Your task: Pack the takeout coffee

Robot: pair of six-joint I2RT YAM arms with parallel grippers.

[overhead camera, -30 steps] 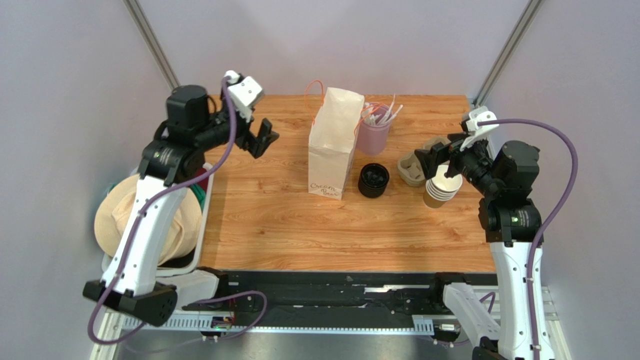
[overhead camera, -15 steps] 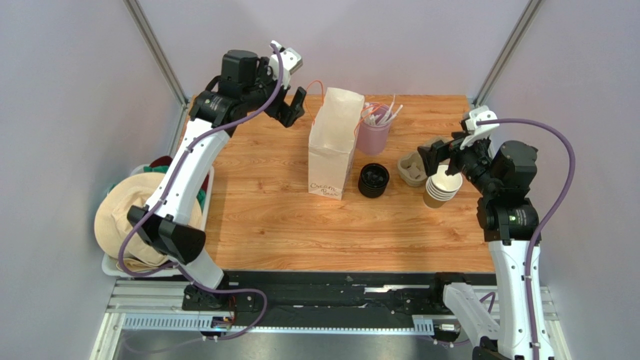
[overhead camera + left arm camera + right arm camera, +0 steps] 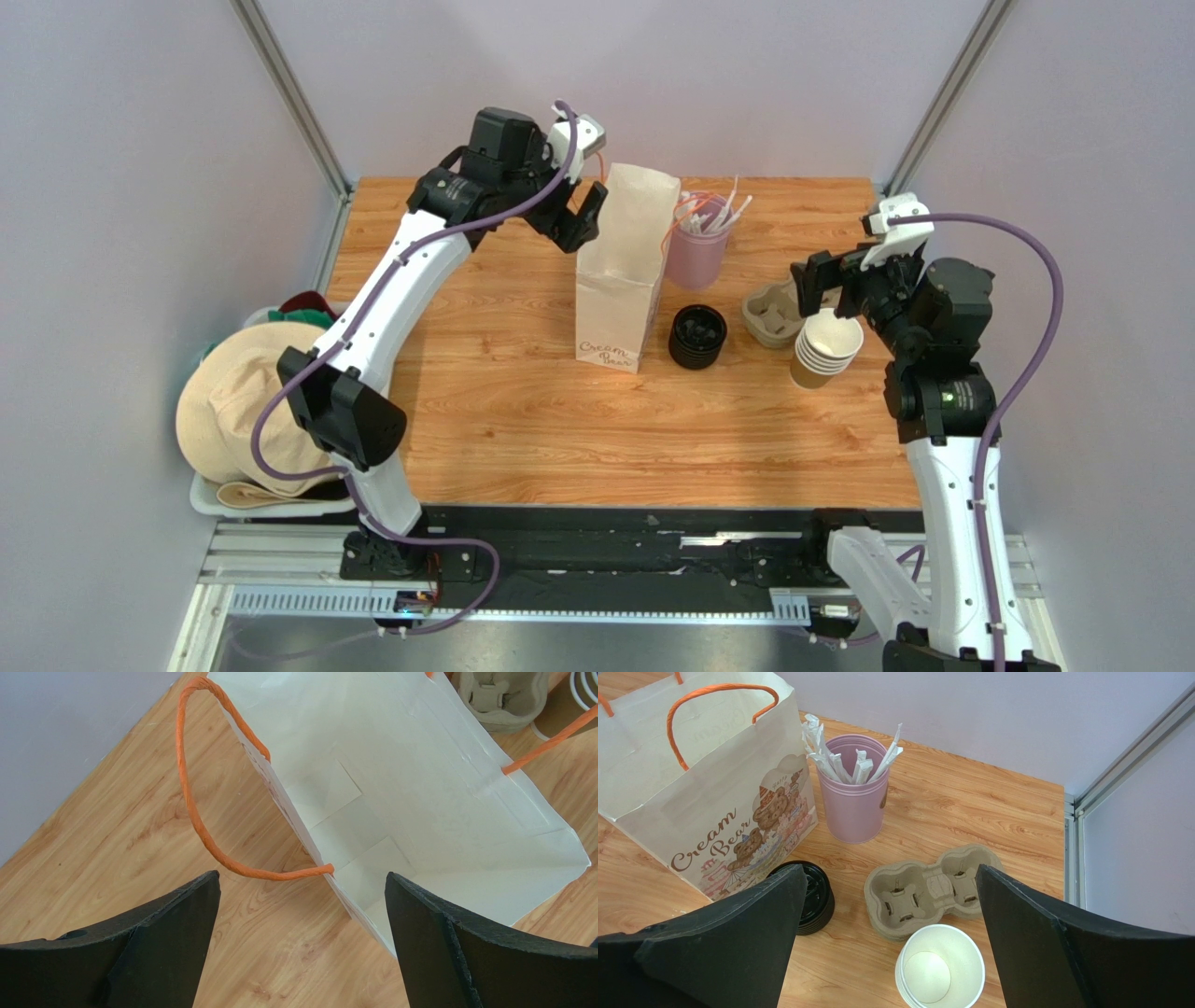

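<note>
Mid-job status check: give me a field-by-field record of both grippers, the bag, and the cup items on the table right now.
paper bag: upright, mouth open, nothing seen inside
black lid: on the table beside the bag; what lies under it unclear
cup stack: nested brown cups, top one unlidded
carrier: pulp tray, wells empty
pink cup: holds white sticks, next to the bag
left gripper: open, empty, over the bag's rim and orange handle
right gripper: open, empty, above the carrier and cup stack
</note>
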